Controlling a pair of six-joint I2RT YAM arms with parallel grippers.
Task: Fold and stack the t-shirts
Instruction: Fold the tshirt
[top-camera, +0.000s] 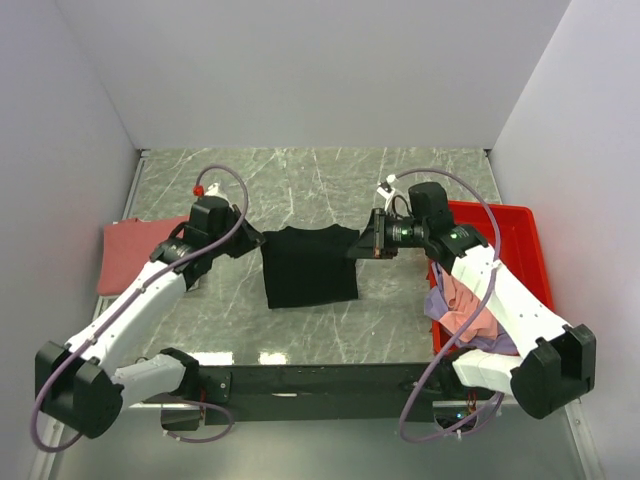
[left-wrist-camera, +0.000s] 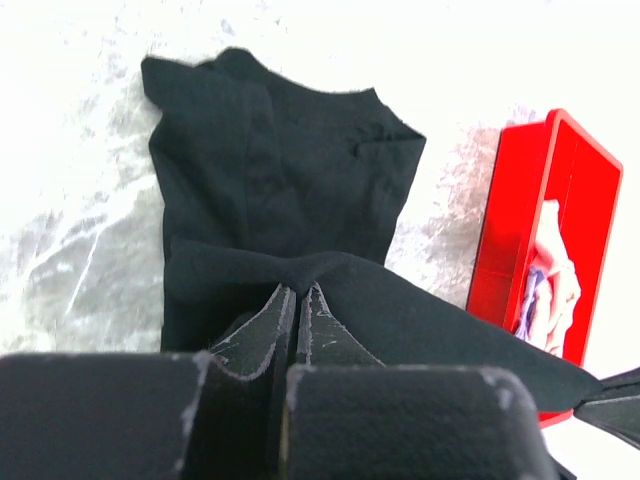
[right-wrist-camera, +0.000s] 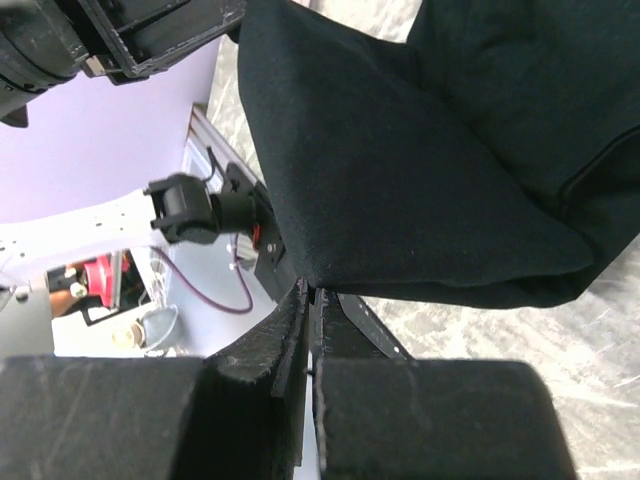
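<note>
A black t-shirt (top-camera: 308, 265) lies partly folded in the middle of the marble table, its far edge lifted and stretched between both grippers. My left gripper (top-camera: 256, 240) is shut on the shirt's left corner; in the left wrist view the black cloth (left-wrist-camera: 300, 180) bunches at the pinched fingertips (left-wrist-camera: 298, 290). My right gripper (top-camera: 362, 243) is shut on the right corner, and the black fabric (right-wrist-camera: 420, 170) hangs over its closed tips (right-wrist-camera: 312, 292). A salmon-red t-shirt (top-camera: 130, 250) lies flat at the left. Pink (top-camera: 465, 305) and lavender (top-camera: 490, 340) shirts sit crumpled in the bin.
A red plastic bin (top-camera: 520, 240) stands on the right side of the table, also seen in the left wrist view as a red bin (left-wrist-camera: 545, 220). White walls close in the table on three sides. The black arm-mount rail (top-camera: 320, 380) runs along the near edge.
</note>
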